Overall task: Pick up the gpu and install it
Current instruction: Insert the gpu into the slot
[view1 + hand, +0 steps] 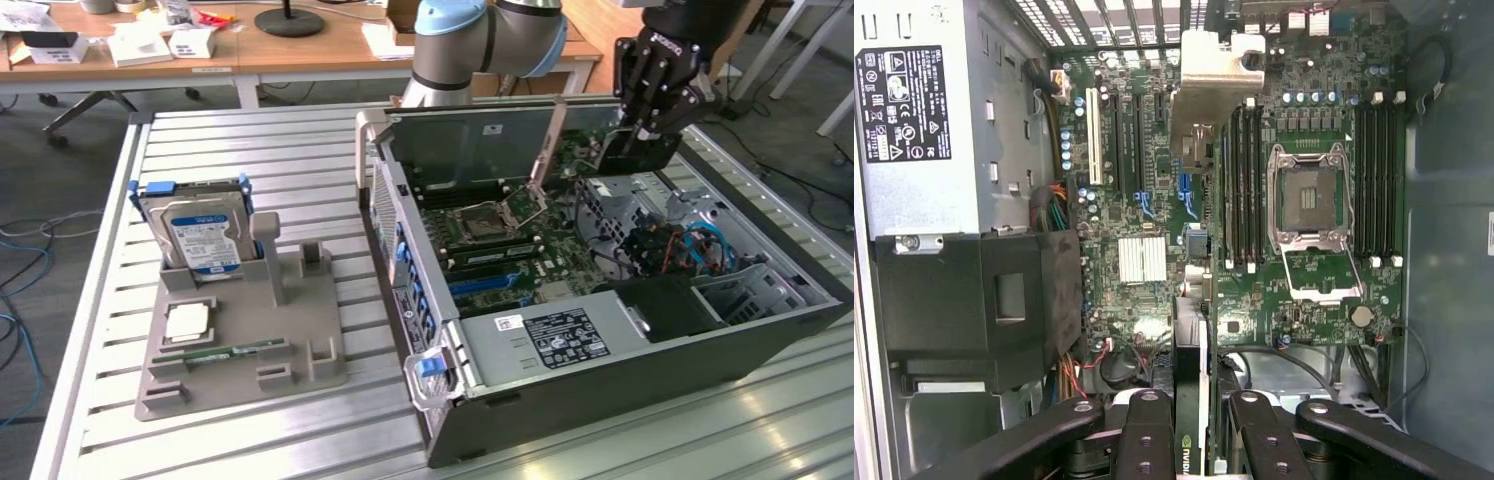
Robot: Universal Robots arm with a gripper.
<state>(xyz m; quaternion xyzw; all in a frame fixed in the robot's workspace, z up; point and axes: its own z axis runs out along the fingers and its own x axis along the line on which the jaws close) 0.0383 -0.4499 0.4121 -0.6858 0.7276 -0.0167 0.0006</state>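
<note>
The tool (1194,408) grips the gpu (1190,350) edge-on above the open case's motherboard (1324,300)

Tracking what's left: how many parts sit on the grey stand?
3: silver hard drive with blue-white label upright at back, square silver chip midway, narrow green memory stick nearer front; another drive may hide behind.

One gpu (1194,400), one hard drive (203,240), one computer case (641,390), one holder (240,372).

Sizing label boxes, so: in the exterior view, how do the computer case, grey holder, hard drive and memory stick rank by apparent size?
1. computer case
2. grey holder
3. hard drive, standing upright in the holder
4. memory stick, a thin strip lying on the holder
</note>
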